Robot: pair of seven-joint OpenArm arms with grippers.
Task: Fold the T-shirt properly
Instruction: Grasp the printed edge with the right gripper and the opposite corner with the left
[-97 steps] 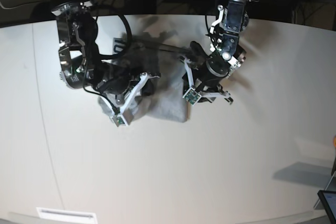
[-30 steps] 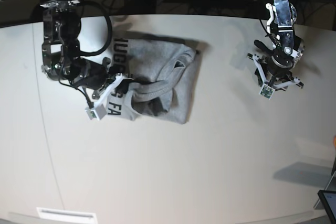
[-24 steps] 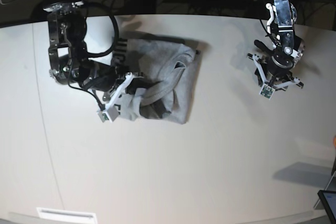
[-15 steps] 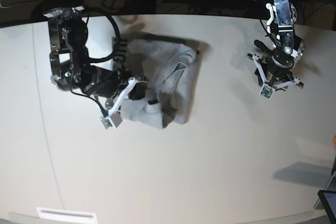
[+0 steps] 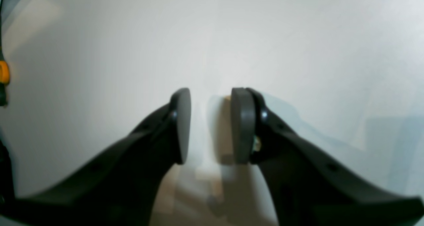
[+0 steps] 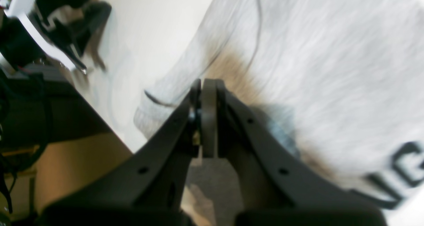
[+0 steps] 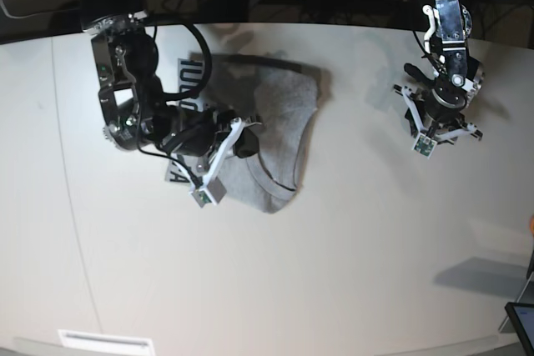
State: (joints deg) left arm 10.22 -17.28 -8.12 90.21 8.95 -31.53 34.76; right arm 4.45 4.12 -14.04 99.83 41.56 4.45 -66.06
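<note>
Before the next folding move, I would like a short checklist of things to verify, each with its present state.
1. Right gripper jaws closed: ok, they are shut, with grey cloth right around them in the right wrist view.
2. Cloth really pinched between them: cannot tell, the pads meet with no fabric showing in the seam.
3. Left gripper free: ok, jaws apart, nothing between them, only bare table below.
4. Left arm away from the T-shirt: ok, it hangs far to the side in the base view.
5. T-shirt flat: mostly ok, it lies folded and fairly smooth.
6. Lettering hidden inside: not ok, black letters still show.
</note>
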